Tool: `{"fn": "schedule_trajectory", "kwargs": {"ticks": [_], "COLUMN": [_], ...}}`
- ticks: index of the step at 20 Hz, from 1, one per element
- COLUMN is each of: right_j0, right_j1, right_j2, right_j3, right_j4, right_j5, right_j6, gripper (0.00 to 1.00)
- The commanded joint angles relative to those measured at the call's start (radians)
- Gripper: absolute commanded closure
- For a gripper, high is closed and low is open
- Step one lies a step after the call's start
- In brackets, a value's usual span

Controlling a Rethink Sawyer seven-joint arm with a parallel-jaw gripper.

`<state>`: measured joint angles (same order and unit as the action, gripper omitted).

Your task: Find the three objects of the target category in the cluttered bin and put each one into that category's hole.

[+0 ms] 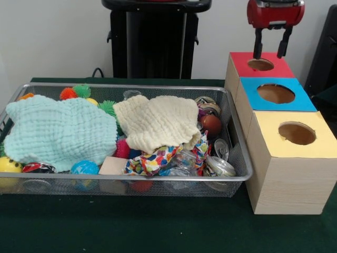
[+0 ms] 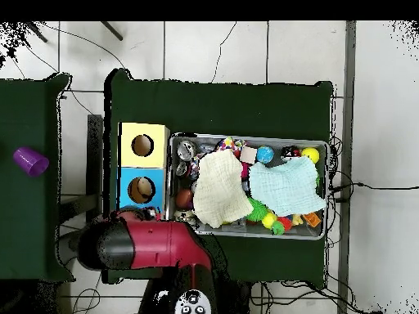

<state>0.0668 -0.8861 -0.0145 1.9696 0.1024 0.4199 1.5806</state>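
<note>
Silver wire mesh forms the cluttered bin [image 1: 238, 178] nearest you, heaped with balls, cans and a patterned scrap. Two cloths, a mint cloth [image 1: 58, 132] and a cream cloth [image 1: 155, 122], lie spread over the heap, so no plush toys show; they are likely hidden underneath. Just beside the bin, three boxes run away from you: yellow box [image 1: 316, 145], blue box [image 1: 274, 103], red box [image 1: 247, 58]. Farthest back, the gripper [image 1: 271, 51] hangs over the red box's hole, fingers spread and holding nothing.
</note>
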Motion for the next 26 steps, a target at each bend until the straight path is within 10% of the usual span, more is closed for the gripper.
{"fn": "schedule_trajectory", "kwargs": {"ticks": [1,26], "right_j0": [-0.063,-0.388], "right_j1": [0.042,0.155], "right_j2": [0.043,0.213], "right_j3": [-0.063,-0.261], "right_j4": [-0.017,-0.219], "right_j5": [0.050,0.210], "right_j6": [0.093,-0.146], "gripper": [0.00,0.00]}}
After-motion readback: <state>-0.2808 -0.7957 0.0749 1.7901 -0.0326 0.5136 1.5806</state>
